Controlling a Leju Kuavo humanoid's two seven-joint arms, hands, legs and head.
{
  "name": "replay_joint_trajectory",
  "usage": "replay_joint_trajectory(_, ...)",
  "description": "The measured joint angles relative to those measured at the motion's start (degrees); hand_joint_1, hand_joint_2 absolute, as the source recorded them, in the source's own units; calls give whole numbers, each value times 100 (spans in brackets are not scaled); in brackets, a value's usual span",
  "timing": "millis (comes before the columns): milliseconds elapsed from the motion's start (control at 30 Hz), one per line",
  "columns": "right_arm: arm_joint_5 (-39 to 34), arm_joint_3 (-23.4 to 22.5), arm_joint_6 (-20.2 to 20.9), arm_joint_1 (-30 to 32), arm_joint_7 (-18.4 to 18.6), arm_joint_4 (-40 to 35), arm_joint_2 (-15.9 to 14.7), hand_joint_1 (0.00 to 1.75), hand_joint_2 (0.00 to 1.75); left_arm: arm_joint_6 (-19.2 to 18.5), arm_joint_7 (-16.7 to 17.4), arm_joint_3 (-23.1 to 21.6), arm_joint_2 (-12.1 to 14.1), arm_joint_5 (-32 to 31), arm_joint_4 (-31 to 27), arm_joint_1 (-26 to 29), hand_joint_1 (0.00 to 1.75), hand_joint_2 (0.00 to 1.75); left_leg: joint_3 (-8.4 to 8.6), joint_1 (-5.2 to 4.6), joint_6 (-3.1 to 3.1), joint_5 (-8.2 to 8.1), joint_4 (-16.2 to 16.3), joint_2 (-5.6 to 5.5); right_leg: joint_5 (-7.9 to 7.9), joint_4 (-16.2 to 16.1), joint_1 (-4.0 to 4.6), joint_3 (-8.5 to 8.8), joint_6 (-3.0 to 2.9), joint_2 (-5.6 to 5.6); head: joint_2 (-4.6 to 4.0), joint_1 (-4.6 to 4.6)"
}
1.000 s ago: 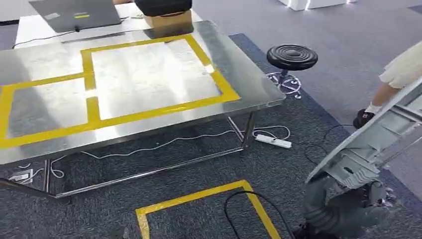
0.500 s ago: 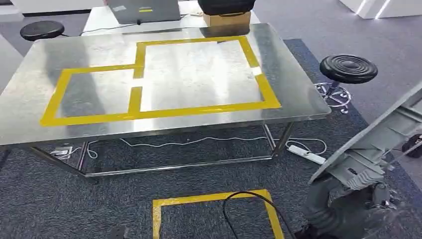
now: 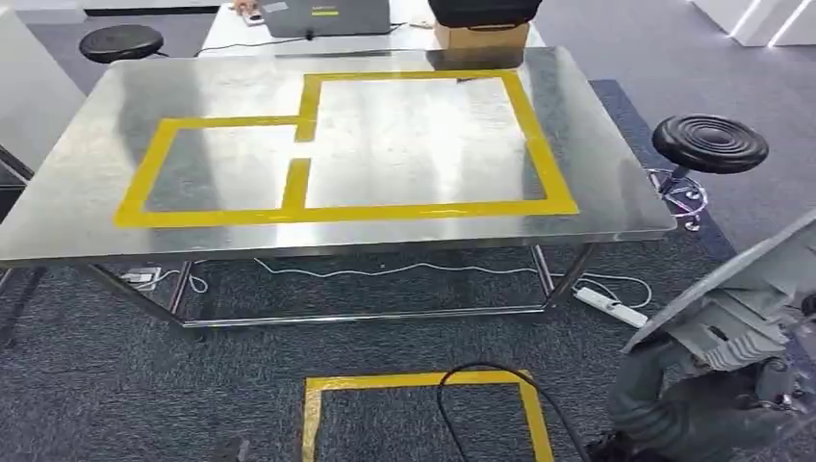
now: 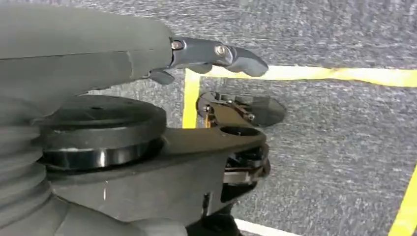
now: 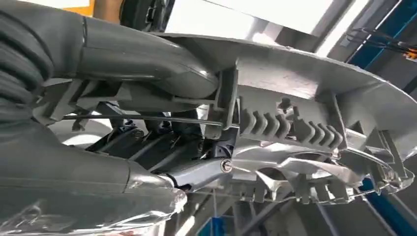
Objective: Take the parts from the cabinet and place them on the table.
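My right hand [image 3: 712, 404] hangs low at the right, near the floor, and grips a large grey ribbed plastic part [image 3: 746, 284] that slants up to the picture's right edge. In the right wrist view the thumb and dark fingers [image 5: 162, 147] clasp the ribbed underside of the part [image 5: 305, 93]. The steel table [image 3: 87, 192], marked with yellow tape rectangles [image 3: 423, 207], stands ahead of me with a bare top. My left hand [image 4: 147, 54] hangs over the carpet and holds nothing, one dark finger [image 4: 236, 53] stretched out.
A black stool [image 3: 709, 144] stands off the table's right corner and another [image 3: 120, 41] at the far left. A cardboard box [image 3: 481, 37] and a laptop [image 3: 325, 14] sit behind the table. A power strip [image 3: 612, 307], cables and a yellow floor square [image 3: 423, 385] lie on the carpet.
The camera has swung, so the table now sits nearly centred and square in front of me. The person seen at the right edge is out of frame. The part stays in my right hand.
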Motion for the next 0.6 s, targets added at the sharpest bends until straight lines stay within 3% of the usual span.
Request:
replay_joint_trajectory(67,138,-78,0,22,0,-9,17,175,175,0,2,0,-6,0,0,-7,0,175,38,52,60,21,-44,-4,-133,168,1,-85,59,0,0,26)
replay_joint_trajectory(100,210,-125,0,37,-2,9,31,175,175,0,2,0,-7,0,0,-10,0,175,43,52,102,14,-44,-3,-353,549,2,-265,69,3,0,53)
replay_joint_trajectory(167,242,-256,0,60,-4,96,59,175,175,0,2,2,-13,15,0,-6,0,175,41,47,117,5,-43,-3,-764,1521,5,-756,92,3,0,55)
replay_joint_trajectory(200,183,-304,0,63,-4,145,70,175,175,0,2,2,-13,20,0,-3,0,175,44,46,118,4,-42,-3,-813,1821,5,-924,96,2,0,59)
replay_joint_trajectory(233,100,-337,0,64,-2,177,76,175,175,0,2,4,-13,20,0,-4,0,175,51,46,119,1,-42,-5,-717,1822,4,-949,94,2,0,59)
replay_joint_trajectory(267,41,-376,0,66,2,197,89,175,175,0,2,4,-13,20,0,-4,0,175,63,47,117,-2,-41,-13,-514,1576,3,-846,91,1,0,66)
replay_joint_trajectory(333,-48,-428,0,73,7,214,103,175,175,-4,2,4,-20,15,0,-5,0,175,100,52,89,-18,-35,-46,35,502,-10,-324,72,-1,0,68)
replay_joint_trajectory(367,-55,-437,0,71,7,214,107,175,175,-7,2,4,-26,0,0,-5,0,175,107,43,55,-32,-25,-50,102,110,-17,-142,75,2,0,68)
replay_joint_trajectory(400,-28,-426,0,72,7,227,107,175,175,-11,-2,4,-20,-2,0,-9,0,175,90,7,20,-35,-19,-49,40,82,14,-116,52,18,0,66)
replay_joint_trajectory(433,30,-404,0,67,7,232,109,175,175,-31,-11,4,-17,0,0,-10,0,175,73,5,-6,-30,-2,-51,81,72,-1,-125,-10,32,0,61)
replay_joint_trajectory(533,-62,-341,0,62,7,288,107,175,175,-142,-101,11,-2,77,0,-11,0,175,77,29,-78,3,-39,-51,100,79,22,-149,-103,38,0,59)
replay_joint_trajectory(567,-125,-308,2,59,13,313,105,175,175,-175,-138,13,2,105,0,-12,0,175,66,40,-114,-49,0,-43,119,63,0,-140,-140,23,0,66)
replay_joint_trajectory(600,-191,-251,2,49,17,354,76,175,175,-206,-188,20,2,107,0,-12,0,175,-33,36,-153,-222,226,-30,119,63,-2,-139,-165,18,0,35)
